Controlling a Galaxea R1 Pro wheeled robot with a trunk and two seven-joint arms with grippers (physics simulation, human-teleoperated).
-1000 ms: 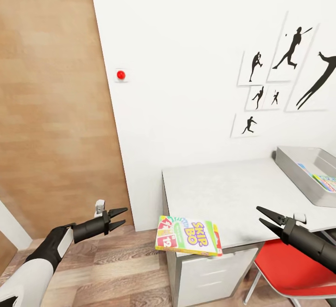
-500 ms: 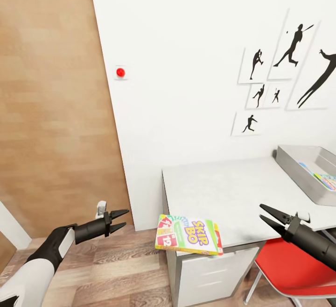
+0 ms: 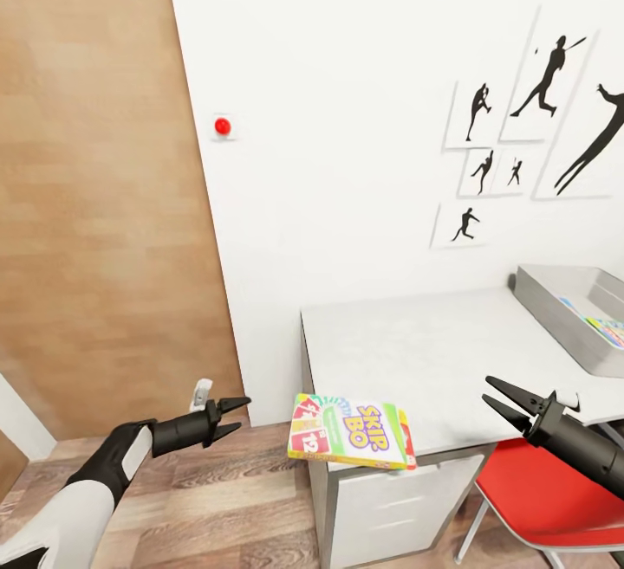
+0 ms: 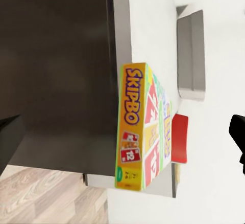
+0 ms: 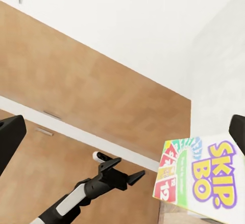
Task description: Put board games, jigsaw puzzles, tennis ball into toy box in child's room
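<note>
The board game (image 3: 351, 431), a thin flat printed box in yellow, green and orange, lies on the near corner of the tabletop (image 3: 416, 352), and its near edge juts out past the rim over the floor. That overhang looks like the gift here: a stiff, light cardboard box like this is hard to pinch when it lies flat, but a free edge lets one finger go above and one below. The glossy print probably makes it slippery, so a bite well in from the rim seems wiser than a nip at the very corner, and a thin box held at one end may droop or swing.

The left pincer (image 3: 236, 417) hangs over the wooden floor to the left of the box, near it but apart, its two fingers spread and holding nothing. The right pincer (image 3: 505, 400) hovers at the front edge of the tabletop on the other side, jaws parted too, empty. Beneath it sits a red chair (image 3: 542, 500).

Farther along the tabletop, against the wall, stands the grey toy box (image 3: 555, 313), with colourful flat things already inside.
</note>
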